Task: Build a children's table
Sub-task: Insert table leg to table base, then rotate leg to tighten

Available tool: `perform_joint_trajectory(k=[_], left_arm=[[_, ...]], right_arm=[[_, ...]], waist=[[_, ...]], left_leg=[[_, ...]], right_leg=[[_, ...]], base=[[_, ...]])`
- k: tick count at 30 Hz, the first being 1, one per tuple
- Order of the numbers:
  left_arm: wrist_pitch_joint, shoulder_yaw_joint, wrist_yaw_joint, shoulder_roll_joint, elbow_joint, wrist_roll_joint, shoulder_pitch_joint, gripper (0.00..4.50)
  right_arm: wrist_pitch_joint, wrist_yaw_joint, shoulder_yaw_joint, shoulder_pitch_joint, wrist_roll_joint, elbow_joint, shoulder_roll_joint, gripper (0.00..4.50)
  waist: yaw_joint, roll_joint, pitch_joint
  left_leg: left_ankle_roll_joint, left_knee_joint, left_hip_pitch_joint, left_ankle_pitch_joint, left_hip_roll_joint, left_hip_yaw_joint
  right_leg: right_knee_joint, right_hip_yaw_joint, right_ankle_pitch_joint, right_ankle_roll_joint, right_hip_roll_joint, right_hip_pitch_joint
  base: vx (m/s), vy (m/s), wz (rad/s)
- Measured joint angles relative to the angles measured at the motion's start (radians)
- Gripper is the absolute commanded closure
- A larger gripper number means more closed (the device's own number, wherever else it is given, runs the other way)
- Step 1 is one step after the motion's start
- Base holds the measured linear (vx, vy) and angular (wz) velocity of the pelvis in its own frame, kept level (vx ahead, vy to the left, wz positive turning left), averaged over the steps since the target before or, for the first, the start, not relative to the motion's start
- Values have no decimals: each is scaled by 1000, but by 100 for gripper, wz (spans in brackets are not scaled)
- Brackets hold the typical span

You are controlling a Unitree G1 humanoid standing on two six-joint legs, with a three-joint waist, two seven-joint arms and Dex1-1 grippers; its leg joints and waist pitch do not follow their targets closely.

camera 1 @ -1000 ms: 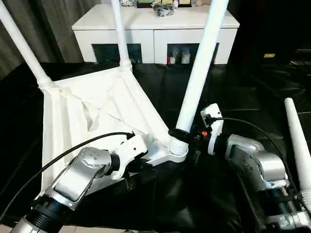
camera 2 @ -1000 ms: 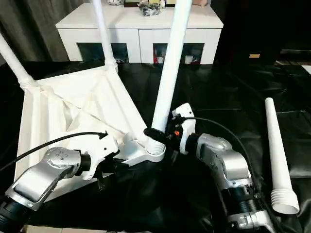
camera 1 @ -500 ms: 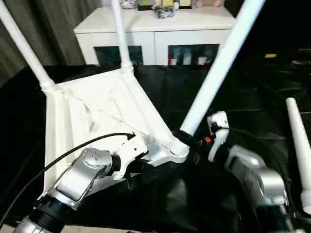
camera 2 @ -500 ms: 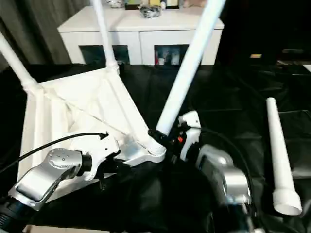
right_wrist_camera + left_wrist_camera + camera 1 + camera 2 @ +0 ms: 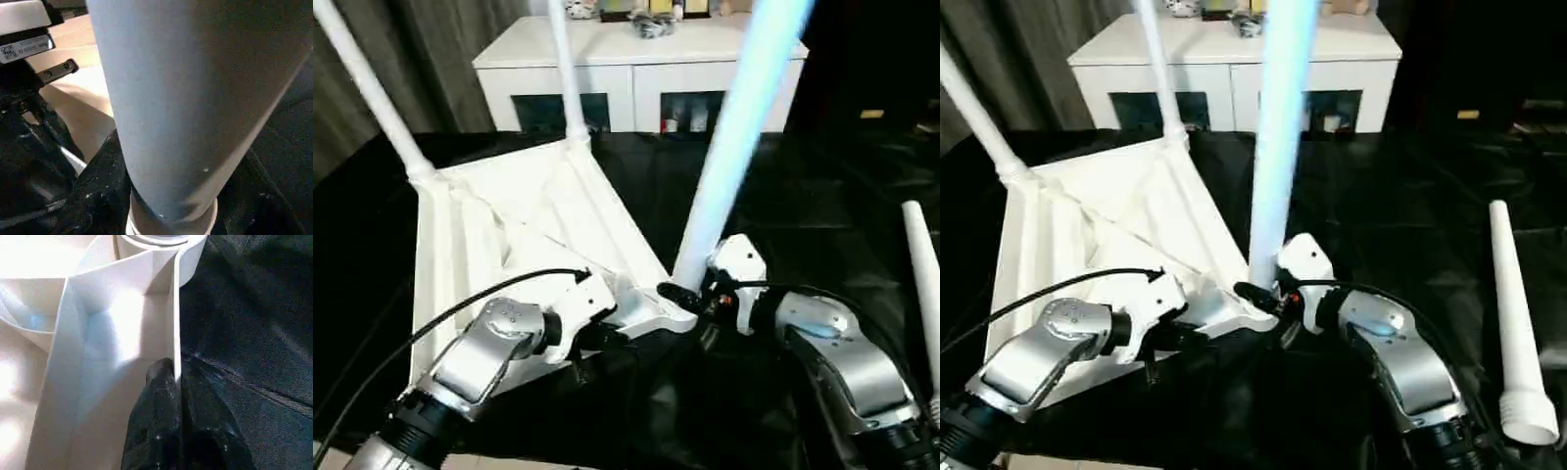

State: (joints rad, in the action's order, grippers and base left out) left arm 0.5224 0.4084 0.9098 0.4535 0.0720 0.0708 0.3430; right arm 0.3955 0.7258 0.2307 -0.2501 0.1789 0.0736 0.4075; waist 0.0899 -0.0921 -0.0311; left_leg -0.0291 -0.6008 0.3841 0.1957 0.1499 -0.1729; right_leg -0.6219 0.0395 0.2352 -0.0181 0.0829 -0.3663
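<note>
Table top lies upside down on the black cloth, ribs up, with legs rising from its far-left, far and near-right corners. The left arm reaches in low from the near left, forearm angled up toward the near-right corner; the left gripper is pressed together on the top's thin rim there. The right arm comes from the near right, wrist bent inward; the right gripper clasps the base of the near-right leg at its socket. A loose leg lies on the cloth, far right. A white cabinet stands beyond.
</note>
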Motion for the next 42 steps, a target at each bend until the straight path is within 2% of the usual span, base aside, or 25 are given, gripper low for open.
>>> perform_joint_trajectory(k=[5, 11, 20, 23, 30, 33, 37, 39, 42], left_arm=[[0, -1, -4, 1, 0, -9, 0, 450], [0, -1, -9, 1, 0, -10, 0, 450], [0, -1, -9, 7, 2, -10, 0, 450], [0, -1, -8, 7, 8, -10, 0, 450], [0, -1, -8, 8, 13, -8, 0, 450], [0, -19, -23, 2, 39, -9, 4, 450], [7, -47, -128, -85, 140, -26, 61, 450], [22, -67, -201, -146, 205, -29, 98, 450], [41, -80, -292, -229, 296, -27, 156, 450]], right_arm=[[60, 28, -12, -65, 32, -77, -26, 263], [73, 52, -26, -95, 55, -143, -41, 263], [73, 59, -26, -95, 55, -148, -39, 263], [73, 59, -26, -96, 54, -157, -43, 263], [69, 56, -26, -96, 50, -165, -50, 263], [44, -8, -28, -112, 32, -211, -104, 263], [16, -181, -62, -174, -4, -326, -194, 263], [3, -285, -93, -202, -17, -381, -241, 263], [-18, -421, -127, -244, -32, -457, -289, 263]], waist=[[-6, 14, 1], [-11, 22, 0], [-9, 23, 1], [-10, 24, 0], [-10, 26, 2], [-22, 28, 4], [-38, 25, 3], [-39, 27, 1], [-40, 24, -3]], left_leg=[[0, 2, -3, 0, 0, 0], [0, 4, -4, 0, 0, -1], [0, 4, -7, 0, 0, -1], [0, 5, -13, 0, 0, -1], [0, 14, -16, 0, 0, -2], [-1, 16, -18, 0, 0, -2], [-1, 17, -17, 0, -1, -2], [-1, 20, -18, 0, -4, -2], [-1, 28, -18, 0, -11, -2]], right_leg=[[-1, 0, 0, 0, 0, 0], [-1, 0, 3, -6, 0, 1], [0, 0, 4, -6, 0, 1], [1, 0, 4, -7, 0, 3], [10, 0, 4, -7, 0, 5], [10, 0, 4, -7, 0, 4], [11, 0, 4, -7, 1, 2], [13, 0, 5, -8, 3, 1], [22, 1, 5, -8, 9, 1]], base=[[0, 0, 0], [0, 0, 0], [0, 0, 0], [0, 0, 0], [0, 0, 0], [0, 0, 0], [0, 0, 0], [0, 0, 0], [0, 0, 0]])
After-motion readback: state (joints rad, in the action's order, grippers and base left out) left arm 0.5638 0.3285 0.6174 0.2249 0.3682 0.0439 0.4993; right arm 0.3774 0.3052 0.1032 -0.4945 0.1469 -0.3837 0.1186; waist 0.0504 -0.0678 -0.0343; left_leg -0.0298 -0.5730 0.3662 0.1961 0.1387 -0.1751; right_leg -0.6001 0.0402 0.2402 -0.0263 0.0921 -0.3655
